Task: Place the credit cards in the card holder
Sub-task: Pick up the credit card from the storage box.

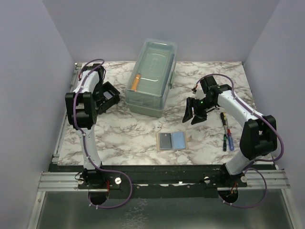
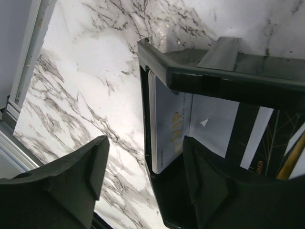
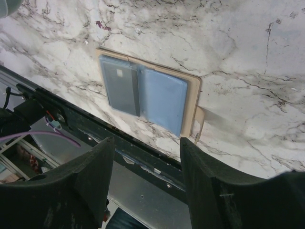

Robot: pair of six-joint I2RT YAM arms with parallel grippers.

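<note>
Your right tool [image 3: 147, 143] hangs spread, empty, near the open tan card holder; your left tool [image 2: 145, 145], also spread, straddles the black box's wall and the cards in it, likely to take a card.

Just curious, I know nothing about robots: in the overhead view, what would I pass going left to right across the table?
black box of cards → large green bin → open card holder → right hand → screwdrivers

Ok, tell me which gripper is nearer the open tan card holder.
Right. The right gripper hangs open just beyond the card holder; the left gripper is far left, at the black box of cards.
</note>
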